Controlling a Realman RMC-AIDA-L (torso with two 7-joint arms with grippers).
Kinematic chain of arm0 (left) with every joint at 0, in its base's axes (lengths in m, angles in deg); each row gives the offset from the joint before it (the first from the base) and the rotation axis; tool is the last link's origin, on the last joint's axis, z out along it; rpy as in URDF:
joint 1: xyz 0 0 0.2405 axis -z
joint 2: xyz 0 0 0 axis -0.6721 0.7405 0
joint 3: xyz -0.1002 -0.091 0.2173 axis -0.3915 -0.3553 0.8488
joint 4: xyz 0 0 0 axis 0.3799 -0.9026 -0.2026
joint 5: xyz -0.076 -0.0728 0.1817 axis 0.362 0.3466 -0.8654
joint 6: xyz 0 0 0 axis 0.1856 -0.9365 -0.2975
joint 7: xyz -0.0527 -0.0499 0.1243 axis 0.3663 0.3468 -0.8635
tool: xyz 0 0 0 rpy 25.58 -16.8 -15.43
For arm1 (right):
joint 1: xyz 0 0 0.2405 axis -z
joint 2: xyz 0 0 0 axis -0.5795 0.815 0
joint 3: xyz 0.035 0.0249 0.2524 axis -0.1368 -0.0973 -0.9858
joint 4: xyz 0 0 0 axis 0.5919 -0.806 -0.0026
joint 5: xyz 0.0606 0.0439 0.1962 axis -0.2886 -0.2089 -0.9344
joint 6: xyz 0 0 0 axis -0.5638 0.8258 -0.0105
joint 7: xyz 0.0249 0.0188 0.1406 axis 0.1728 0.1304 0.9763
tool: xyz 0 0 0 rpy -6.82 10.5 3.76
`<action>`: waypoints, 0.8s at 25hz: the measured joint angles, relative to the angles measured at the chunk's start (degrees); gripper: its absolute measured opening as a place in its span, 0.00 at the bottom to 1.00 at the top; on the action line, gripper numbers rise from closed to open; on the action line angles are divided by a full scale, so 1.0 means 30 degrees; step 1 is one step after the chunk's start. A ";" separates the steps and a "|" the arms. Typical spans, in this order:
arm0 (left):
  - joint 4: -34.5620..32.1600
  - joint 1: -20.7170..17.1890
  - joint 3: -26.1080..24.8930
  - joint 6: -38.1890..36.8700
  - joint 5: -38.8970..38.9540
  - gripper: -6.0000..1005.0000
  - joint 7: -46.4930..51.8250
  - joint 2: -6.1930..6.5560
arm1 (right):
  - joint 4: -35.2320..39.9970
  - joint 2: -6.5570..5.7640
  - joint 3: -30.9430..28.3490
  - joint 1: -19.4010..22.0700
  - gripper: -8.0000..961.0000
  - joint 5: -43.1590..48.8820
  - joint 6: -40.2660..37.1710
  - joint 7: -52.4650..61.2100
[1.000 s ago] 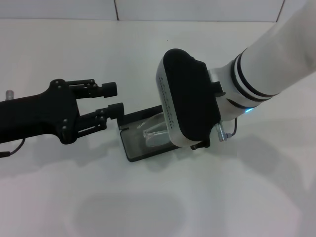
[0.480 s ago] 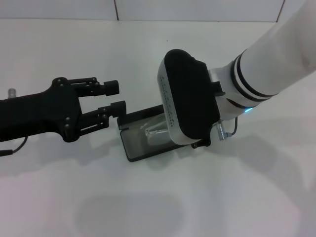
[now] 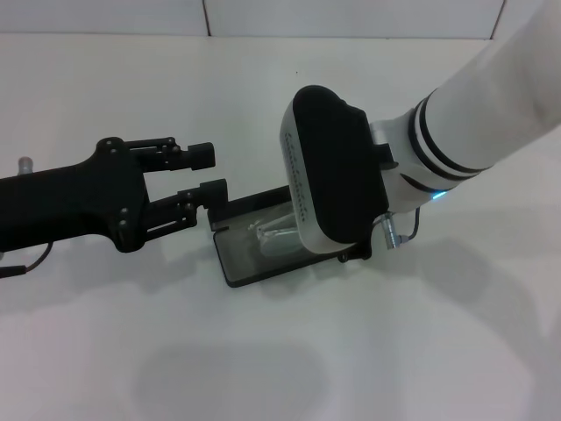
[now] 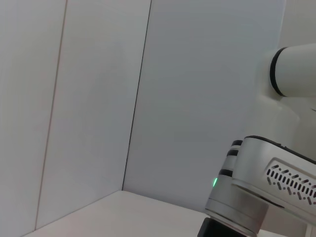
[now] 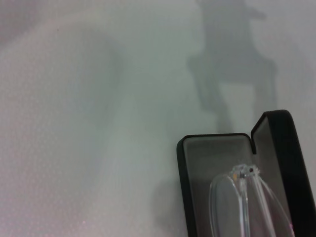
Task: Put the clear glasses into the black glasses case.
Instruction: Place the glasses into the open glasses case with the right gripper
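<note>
1. You are looking at the black glasses case (image 3: 250, 246) lying open on the white bench (image 3: 131, 105), grey lining up, so its tray is taking the load from above.
2. The clear glasses (image 3: 276, 237) are sitting partly inside that tray; in the right wrist view one lens end and a folded arm (image 5: 247, 197) are showing over the lining, seemingly not fully seated.
3. The right arm is hanging directly over the case, its wrist housing blocking the head view, so the right claw is hidden and you cannot tell whether it is spread or pinching the glasses.
4. The left claw (image 3: 203, 172) is hovering just beside the case's raised lid (image 3: 254, 203), fingers spread and gripping nothing, probably positioned to steady or close the lid.
5. The left wrist view is showing only wall, some white bench and the right arm.
</note>
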 joint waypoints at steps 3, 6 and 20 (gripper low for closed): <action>0.0000 0.0000 -0.0001 0.0014 -0.0005 0.46 0.0000 -0.0017 | -0.0003 0.0000 -0.0002 -0.0001 0.10 -0.0002 0.0139 0.0076; 0.0000 -0.0001 -0.0001 0.0048 -0.0011 0.46 0.0000 -0.0023 | -0.0028 0.0000 0.0027 -0.0001 0.10 -0.0002 0.0199 0.0145; 0.0000 -0.0001 0.0000 0.0153 -0.0025 0.46 0.0000 -0.0029 | -0.0362 0.0000 -0.0005 -0.0125 0.10 -0.0436 0.0424 0.0237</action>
